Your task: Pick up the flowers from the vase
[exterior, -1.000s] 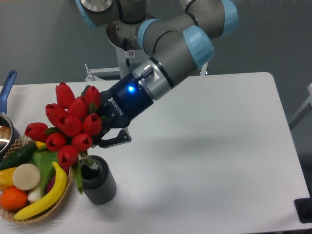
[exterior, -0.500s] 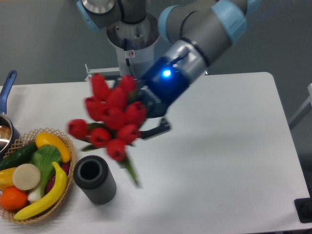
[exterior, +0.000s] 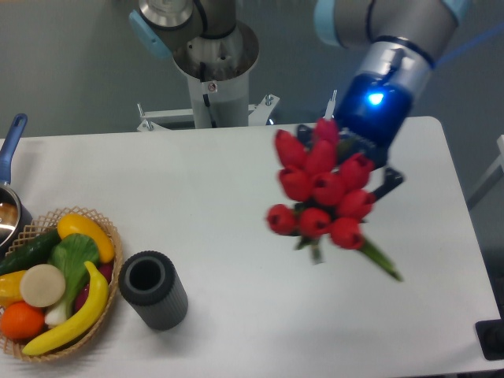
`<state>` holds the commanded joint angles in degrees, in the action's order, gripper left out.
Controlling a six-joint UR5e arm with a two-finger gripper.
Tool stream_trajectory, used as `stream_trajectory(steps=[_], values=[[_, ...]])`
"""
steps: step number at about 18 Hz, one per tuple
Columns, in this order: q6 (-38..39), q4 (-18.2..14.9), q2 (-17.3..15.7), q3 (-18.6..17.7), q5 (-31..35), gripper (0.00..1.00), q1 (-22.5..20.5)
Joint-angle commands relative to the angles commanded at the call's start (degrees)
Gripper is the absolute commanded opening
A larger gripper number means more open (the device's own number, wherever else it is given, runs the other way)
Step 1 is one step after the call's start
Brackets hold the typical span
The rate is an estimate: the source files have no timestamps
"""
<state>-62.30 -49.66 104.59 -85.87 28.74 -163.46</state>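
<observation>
While arm reaches down from upper right, gripper [exterior: 364, 169] pinches flowers [exterior: 320, 190] above table [exterior: 236, 205].

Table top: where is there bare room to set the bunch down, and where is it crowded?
Bare white table runs from the vase right to the far edge, widest in the middle and along the front, below the flowers hanging from the gripper. The left end is crowded: wicker basket beside the vase, pan behind it.
</observation>
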Motion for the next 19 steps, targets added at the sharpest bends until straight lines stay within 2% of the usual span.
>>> stream_trajectory(steps=[6, 19], values=[[-6.16, -0.09, 0.44, -1.23, 1.84, 0.37, -1.95], [-6.08, -0.18, 0.35, -1.85, 2.11, 0.37, -3.18]])
